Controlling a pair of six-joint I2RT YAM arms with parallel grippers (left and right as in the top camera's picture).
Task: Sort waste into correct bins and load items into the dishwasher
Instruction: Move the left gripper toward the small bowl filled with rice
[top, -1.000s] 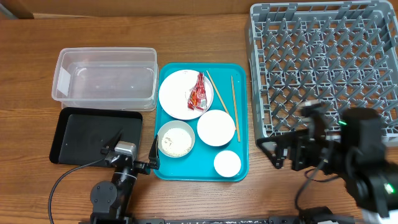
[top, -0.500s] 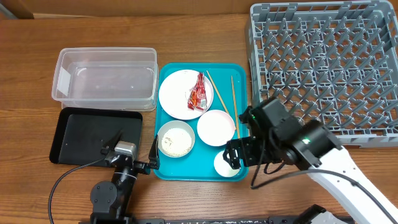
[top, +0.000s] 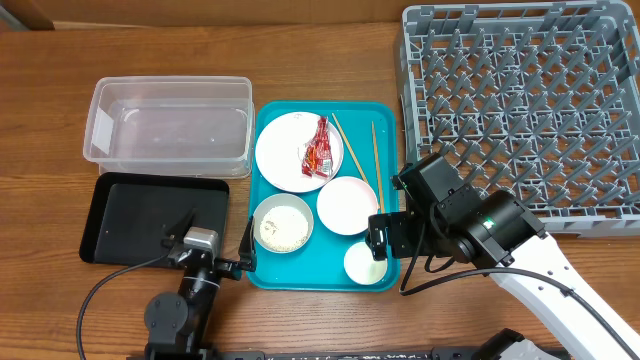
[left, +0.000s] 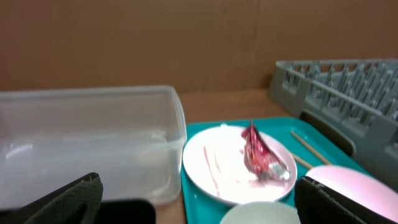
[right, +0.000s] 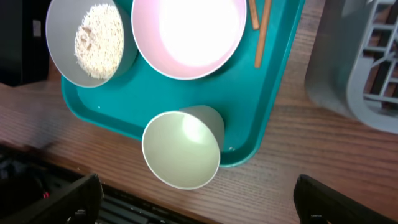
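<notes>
Right gripper (top: 377, 242), jaws wide, has swung over the cup (right: 181, 148) at the tray's (top: 318, 268) five o'clock corner, ready to grab.

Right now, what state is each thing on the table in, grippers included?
Clear tub: upright, empty.
Black tray: empty.
Dish rack: empty where visible.
Plate: on teal tray, wrapper on it.
Rice bowl: upright, rice inside.
Second bowl: upright, empty.
Cup: mouth up, empty.
Chopsticks: lying on teal tray, apart.
Left gripper: open, holding nothing.
Right gripper: open above cup.
</notes>
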